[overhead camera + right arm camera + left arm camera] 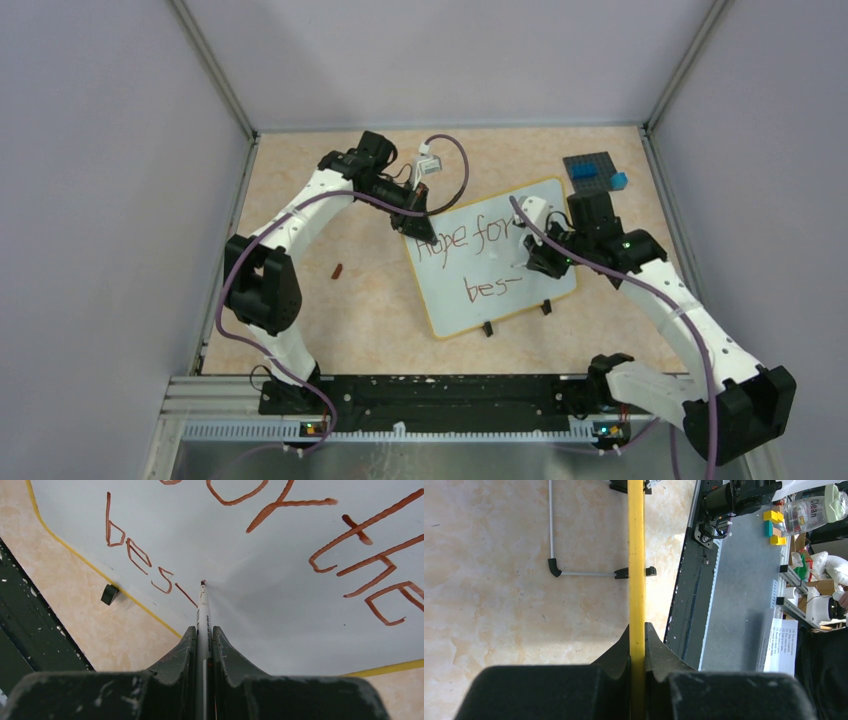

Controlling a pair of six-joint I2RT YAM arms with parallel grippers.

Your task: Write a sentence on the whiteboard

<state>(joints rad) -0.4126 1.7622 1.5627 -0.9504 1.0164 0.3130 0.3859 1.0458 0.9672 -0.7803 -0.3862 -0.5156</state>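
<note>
Well off to the left of the left jaws, a small reddish-brown piece [338, 269] lies alone on the table [380, 310]. The left gripper [637, 642] has its jaws drawn almost together, pinching the thin yellow rim of the whiteboard [505, 300]. In the wrist view the rim runs edge-on straight ahead from between them. Farther ahead of these jaws a black foot [650, 571] sticks out from the rim. The board sits skewed in the middle of the table between the two grippers, with its far left corner in the left jaws. The sentence [350, 545] so far reads "hope for the" on one line and "bes" with one further stroke on the next. The right gripper [203, 630] is clamped tight on a marker [202, 605] that points straight out from the jaws. Its tip touches the white surface just above that last stroke. Left of these jaws, another foot [110, 594] shows at the rim. Beyond the right jaws, near the board's far right corner, lies a dark studded plate [585, 165] carrying blue bricks [618, 181].
</note>
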